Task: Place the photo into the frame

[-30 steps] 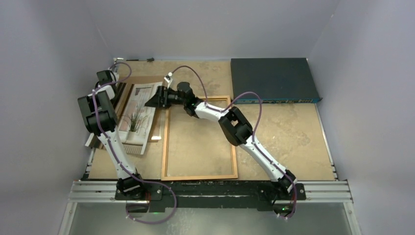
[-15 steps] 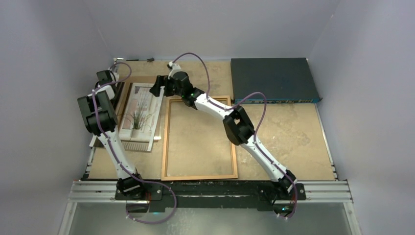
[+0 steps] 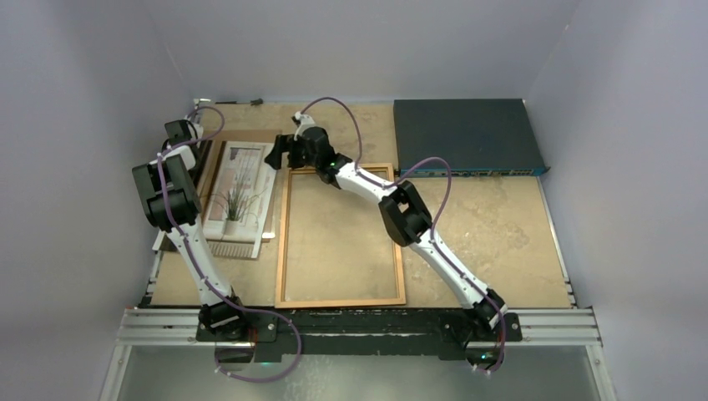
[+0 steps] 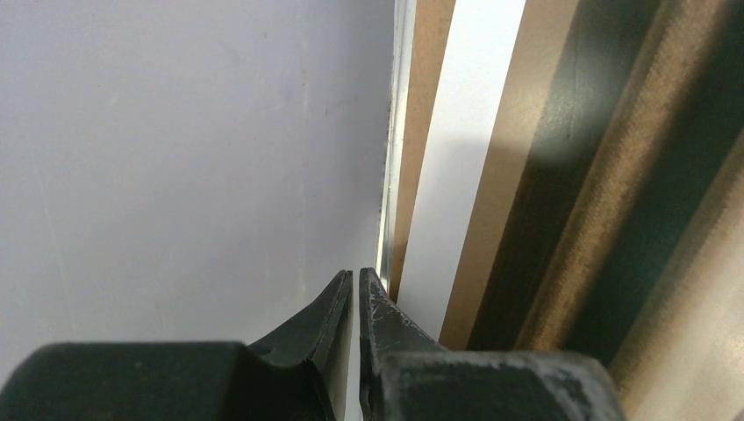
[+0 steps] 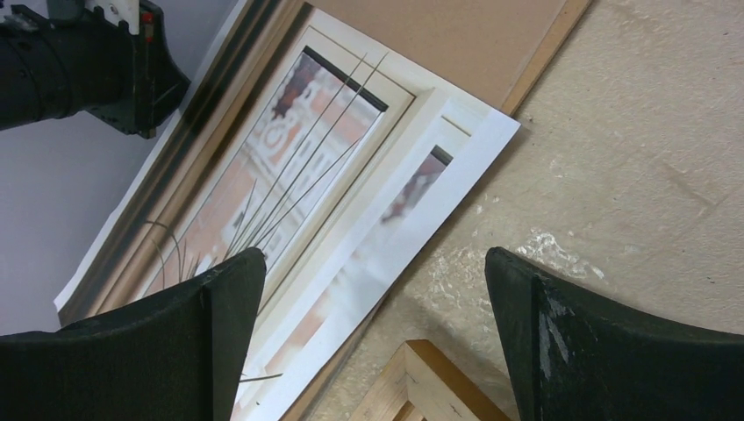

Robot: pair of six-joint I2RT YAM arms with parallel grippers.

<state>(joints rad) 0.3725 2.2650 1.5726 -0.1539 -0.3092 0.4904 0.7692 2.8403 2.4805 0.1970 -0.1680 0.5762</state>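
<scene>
The photo (image 3: 238, 190) lies face up on a brown backing board (image 3: 250, 135) at the table's left. In the right wrist view the photo (image 5: 307, 149) shows its plant and window. The orange-brown frame (image 3: 284, 242) lies flat just right of it, with nothing inside. My right gripper (image 3: 278, 154) hovers open over the gap between the photo's far right corner and the frame's far left corner (image 5: 439, 377); in its own view the right gripper (image 5: 373, 254) holds nothing. My left gripper (image 3: 185, 138) is by the left wall, and the left gripper (image 4: 355, 276) is shut beside a white paper edge (image 4: 456, 158).
A dark blue flat box (image 3: 467, 138) sits at the back right. The enclosure's left wall (image 4: 175, 132) stands close to the left gripper. A metal rail (image 3: 359, 322) runs along the near edge by the arm bases.
The photo has gone from askew to lying only slightly askew on the board. My right gripper has moved off its far corner, back and slightly right. The left arm has stayed put.
</scene>
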